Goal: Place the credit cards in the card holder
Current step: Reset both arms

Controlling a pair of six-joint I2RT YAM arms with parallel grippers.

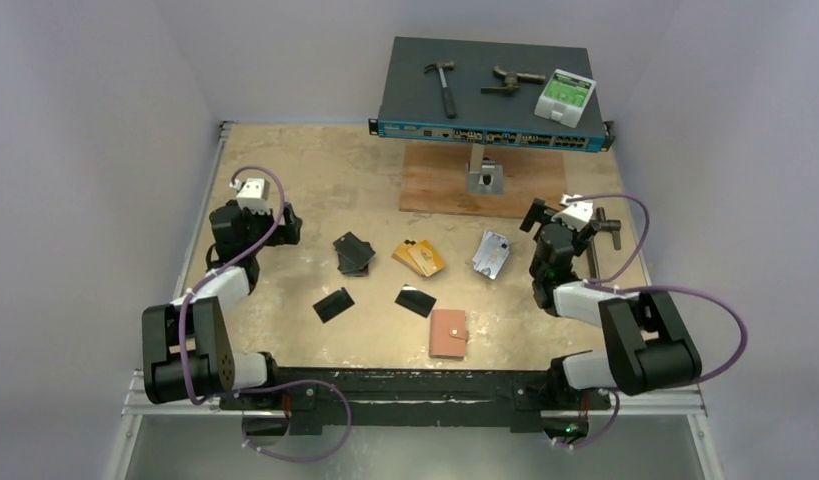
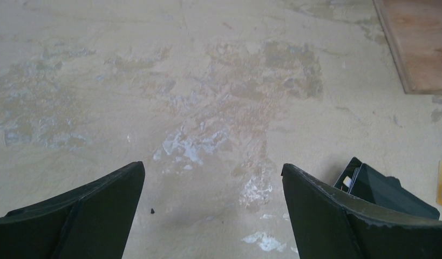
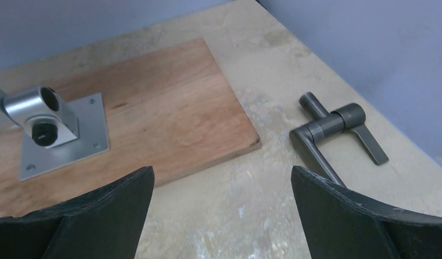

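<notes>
The left gripper (image 2: 213, 216) hangs empty, its fingers spread wide over bare table, with the black card stack (image 2: 388, 189) at the lower right of its view. The right gripper (image 3: 221, 216) is also spread and empty, and faces a wooden board (image 3: 127, 118) and a lever handle (image 3: 337, 129). No card is in its sight. In the top view the orange-gold cards (image 1: 418, 258) and silver-grey cards (image 1: 492, 254) lie mid-frame, with the card holder (image 1: 448, 333) at lower centre, folded shut. The holder likely needs opening and pinning first, then cards slid in edge-on. Its slots are hidden, and the stack counts cannot be told.
</notes>
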